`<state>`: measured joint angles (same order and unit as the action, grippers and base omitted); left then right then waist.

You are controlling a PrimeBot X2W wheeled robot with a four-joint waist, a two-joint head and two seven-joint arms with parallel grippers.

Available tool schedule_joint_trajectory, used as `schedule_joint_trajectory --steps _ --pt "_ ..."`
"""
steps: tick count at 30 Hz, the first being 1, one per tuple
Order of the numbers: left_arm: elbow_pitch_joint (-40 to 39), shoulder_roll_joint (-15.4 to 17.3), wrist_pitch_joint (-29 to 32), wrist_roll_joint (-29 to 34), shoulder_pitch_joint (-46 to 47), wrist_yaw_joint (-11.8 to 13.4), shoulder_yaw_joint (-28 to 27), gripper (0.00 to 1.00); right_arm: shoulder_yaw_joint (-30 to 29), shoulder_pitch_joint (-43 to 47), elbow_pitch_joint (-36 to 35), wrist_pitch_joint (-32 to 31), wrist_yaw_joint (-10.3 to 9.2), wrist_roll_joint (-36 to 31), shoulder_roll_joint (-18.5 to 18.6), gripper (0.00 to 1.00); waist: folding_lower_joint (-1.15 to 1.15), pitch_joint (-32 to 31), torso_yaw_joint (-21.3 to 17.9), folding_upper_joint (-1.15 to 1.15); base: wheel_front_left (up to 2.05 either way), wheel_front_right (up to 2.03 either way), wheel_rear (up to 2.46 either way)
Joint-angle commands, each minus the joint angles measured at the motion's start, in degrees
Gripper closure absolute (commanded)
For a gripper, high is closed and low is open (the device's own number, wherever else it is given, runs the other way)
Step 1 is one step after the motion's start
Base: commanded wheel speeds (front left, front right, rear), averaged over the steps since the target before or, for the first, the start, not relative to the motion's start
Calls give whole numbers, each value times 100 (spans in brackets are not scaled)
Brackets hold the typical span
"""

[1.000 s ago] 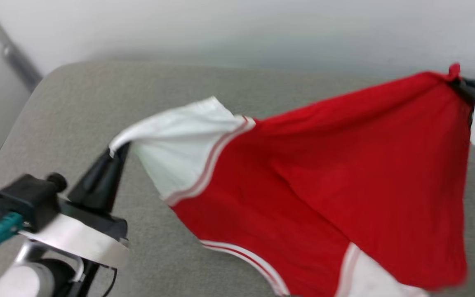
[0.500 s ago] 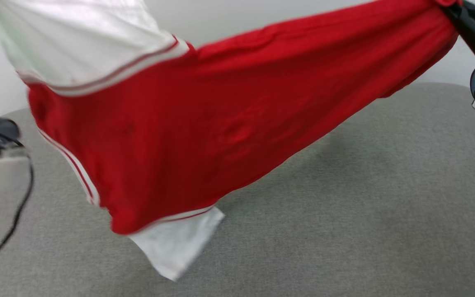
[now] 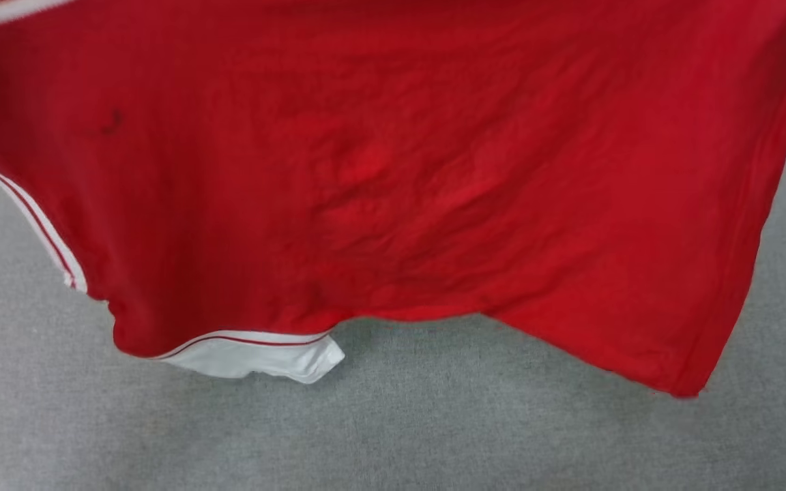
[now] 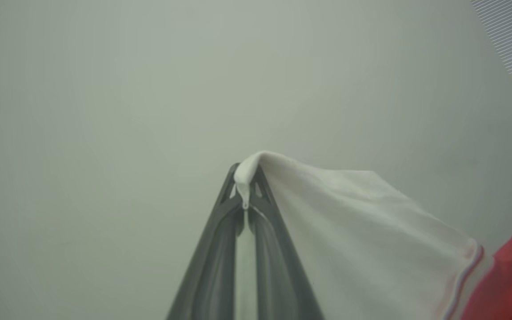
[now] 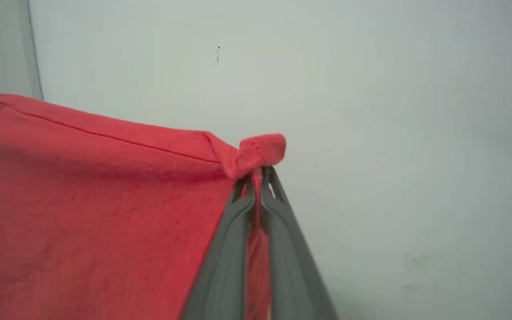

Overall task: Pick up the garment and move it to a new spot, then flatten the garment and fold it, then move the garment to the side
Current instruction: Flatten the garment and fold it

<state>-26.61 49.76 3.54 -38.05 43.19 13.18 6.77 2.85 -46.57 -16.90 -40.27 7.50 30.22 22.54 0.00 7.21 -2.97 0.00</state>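
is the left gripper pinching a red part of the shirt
No, in the left wrist view the left gripper is shut on the white sleeve of the garment.

Bright, soft, even light, no glare. The garment (image 3: pixel 393 170) casts a faint diffuse shadow on the grey surface (image 3: pixel 434 423) just below its hem (darkest mid-hem). Head view fairly sharp; wrist views hazy, washed-out, w/ wall (image 5: pixel 394 111) behind garment dimmer twd corners.

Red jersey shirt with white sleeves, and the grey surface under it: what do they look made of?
The red jersey shirt: thin matte knit, probably cotton or polyester; it drapes limply and wrinkles finely. The grey surface: matte, felt-like or woven upholstery fabric, judging by its flecked, fuzzy texture.
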Motion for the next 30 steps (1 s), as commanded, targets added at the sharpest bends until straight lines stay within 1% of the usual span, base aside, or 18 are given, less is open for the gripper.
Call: schedule_joint_trajectory --steps 1,4,7,10,12,14,19,22,26,30 --pt "128 -3 29 -44 271 -94 50 100 -11 -182 -15 53 -2 -65 4 100 0 299 42 0 0 0 0" --pt "400 20 111 -74 824 -274 130 100 -7 -492 18 106 -2 -192 20 100 0 695 76 0 0 0 0" --pt "758 -31 142 -113 1451 -469 210 100 31 -869 176 214 -3 -357 70 100 0 1135 116 0 0 0 0" --pt "1215 -76 109 -17 2148 -709 359 100 90 -1323 480 449 -3 -539 117 100 0 1569 140 0 0 0 0" --pt "1560 -165 54 45 2661 -854 466 100 57 -1650 762 618 -3 -602 43 100 0 1844 156 0 0 0 0" --pt "1958 -296 -52 133 3235 -947 527 100 -13 -2045 1076 791 -2 -671 -70 100 0 2094 174 0 0 0 0" --pt "3092 -719 -347 401 4596 -1175 810 100 -36 -3058 1963 1276 -3 -1011 -191 100 0 2570 232 0 0 0 0" --pt "3726 -883 -510 626 5357 -1379 1007 100 -163 -3742 2563 1507 -3 -1144 -428 100 0 2876 219 0 0 0 0" --pt "4534 -1104 -813 801 6093 -1560 1146 100 -93 -4469 3298 1910 -4 -1503 -535 100 0 3172 249 0 0 0 0" --pt "5274 -1379 -1216 787 6366 -1680 1230 100 -73 -4760 3885 2389 -4 -1762 -623 100 0 3350 328 0 0 0 0"
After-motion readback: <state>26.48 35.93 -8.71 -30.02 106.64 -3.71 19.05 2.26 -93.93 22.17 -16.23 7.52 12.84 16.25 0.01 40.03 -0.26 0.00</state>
